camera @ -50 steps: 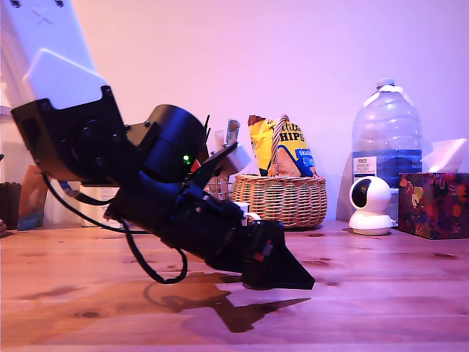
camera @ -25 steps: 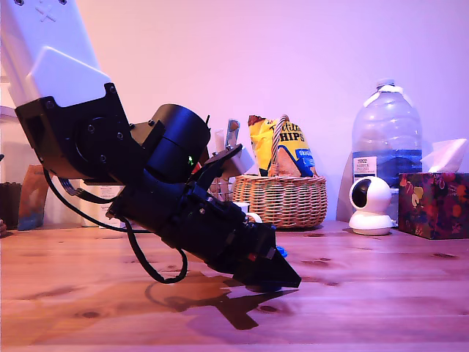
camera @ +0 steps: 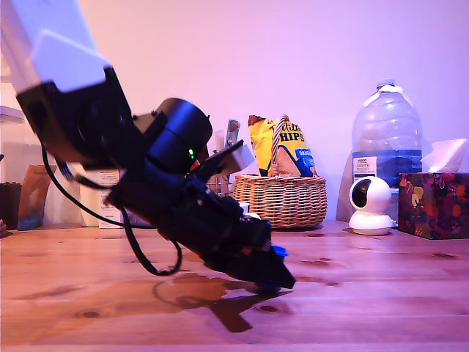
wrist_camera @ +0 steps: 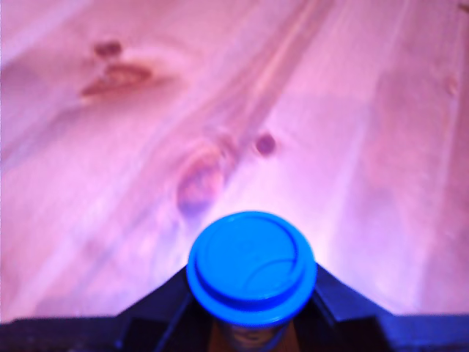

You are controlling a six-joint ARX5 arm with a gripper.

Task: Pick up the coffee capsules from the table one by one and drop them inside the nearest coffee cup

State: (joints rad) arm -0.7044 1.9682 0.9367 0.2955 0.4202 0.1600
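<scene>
We see the gripper (camera: 275,275) angled down toward the wooden table (camera: 381,293), its tip just above the planks, with a shadow under it. In the wrist view the two black fingers (wrist_camera: 157,312) close on either side of a blue coffee capsule (wrist_camera: 251,268), whose round face fills the space between them; the capsule's body is hidden behind that face. In the exterior view only a sliver of the capsule (camera: 278,251) shows above the gripper tip, and we cannot tell whether it touches the table.

The arm's bulk covers much of the middle ground. A bit of white shows just behind it near the wicker basket (camera: 282,199); we cannot make out what it is. Chip bags (camera: 289,150) stand in the basket. Toward the exterior view's right sit a large water bottle (camera: 386,143), a small white camera (camera: 368,205) and a tissue box (camera: 434,204), the box cut off by the frame edge.
</scene>
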